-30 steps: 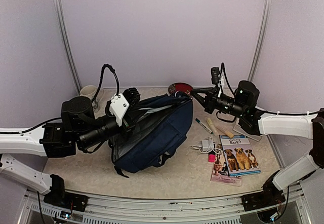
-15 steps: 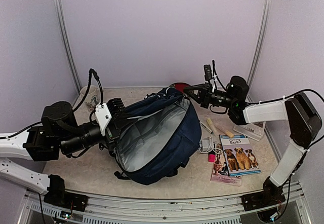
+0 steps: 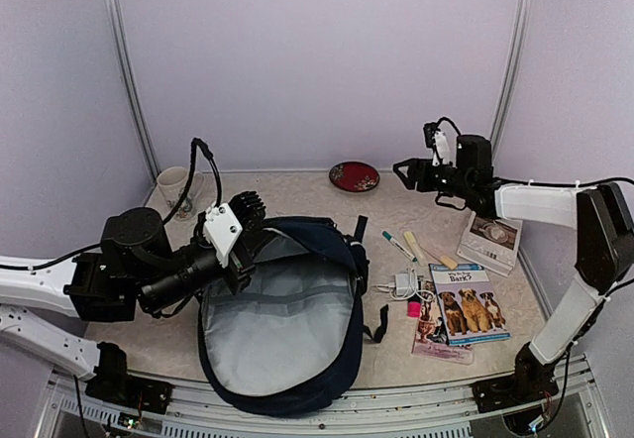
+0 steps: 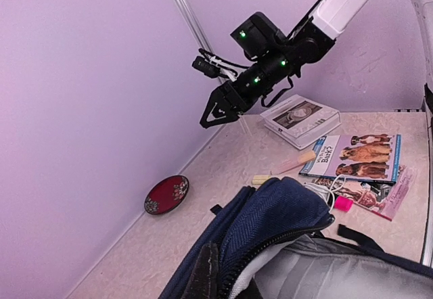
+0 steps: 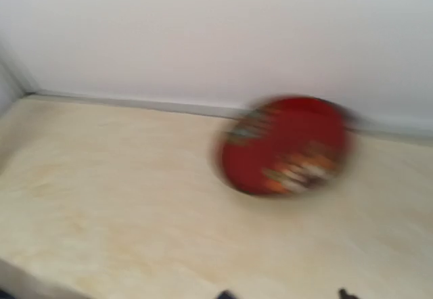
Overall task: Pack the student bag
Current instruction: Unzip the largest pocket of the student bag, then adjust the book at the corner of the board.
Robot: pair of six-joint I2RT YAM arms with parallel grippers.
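The student bag (image 3: 327, 388), navy blue, lies on the table with its mouth wide and the light grey lining (image 3: 277, 324) facing up. My left gripper (image 3: 250, 243) is shut on the bag's zipper rim (image 4: 270, 235) at its far left edge. In the left wrist view the rim fabric sits pinched between the dark fingers (image 4: 205, 275). My right gripper (image 3: 401, 171) hangs open and empty above the table's back right, clear of the bag. It also shows in the left wrist view (image 4: 215, 113) with its jaws spread. The right wrist view is blurred, with only the fingertips (image 5: 225, 294) at the bottom edge.
A red plate (image 3: 354, 176) lies at the back wall, just left of the right gripper. A mug (image 3: 176, 182) stands at the back left. Right of the bag lie a marker (image 3: 399, 246), a white charger (image 3: 404, 284), a dog book (image 3: 468, 304) and a small box (image 3: 492, 240).
The right gripper opened, let go of the bag's rim and drew back to the right. The bag dropped flat with its lining up. The left gripper kept its hold.
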